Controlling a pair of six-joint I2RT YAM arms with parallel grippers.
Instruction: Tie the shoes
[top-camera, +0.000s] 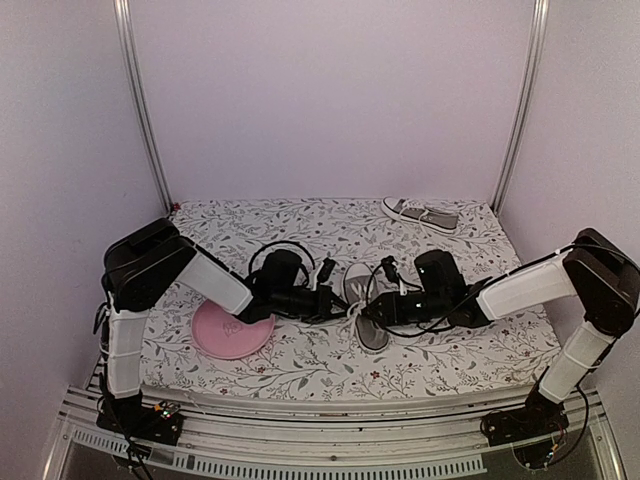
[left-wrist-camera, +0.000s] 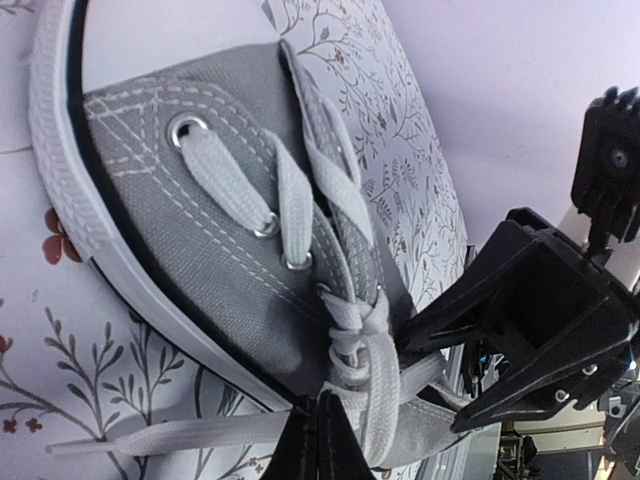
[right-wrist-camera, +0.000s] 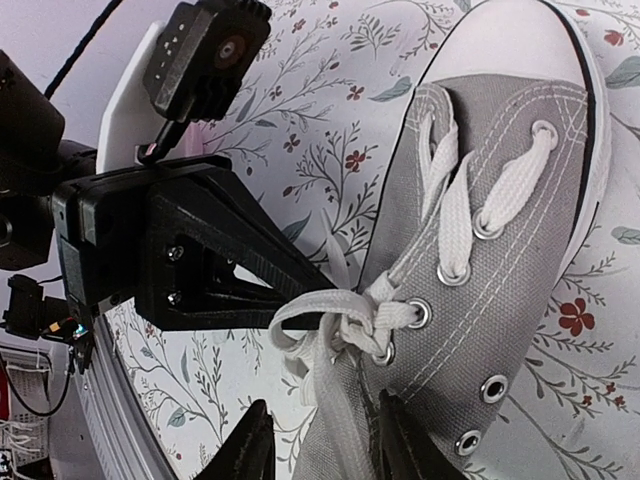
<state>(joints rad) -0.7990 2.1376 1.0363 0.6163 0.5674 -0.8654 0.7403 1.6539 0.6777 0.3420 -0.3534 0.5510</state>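
One grey shoe (top-camera: 365, 300) with white laces lies at mid-table, toe pointing away, between my two grippers. My left gripper (left-wrist-camera: 316, 440) is shut, its fingertips pinched on a loop of the white lace (left-wrist-camera: 372, 375) just below the half-tied knot (left-wrist-camera: 355, 325). The right gripper (right-wrist-camera: 325, 445) is open over the same shoe (right-wrist-camera: 520, 270); a lace strand (right-wrist-camera: 335, 400) runs down between its spread fingers without being clamped. In the right wrist view the black left gripper (right-wrist-camera: 300, 292) reaches the loop from the left. The other shoe (top-camera: 421, 214) lies at the back right.
A round pink plate (top-camera: 232, 331) lies on the floral cloth (top-camera: 300, 365) under the left forearm. Metal posts (top-camera: 142, 100) stand at the back corners, and a loose lace end (left-wrist-camera: 150, 437) trails left on the cloth.
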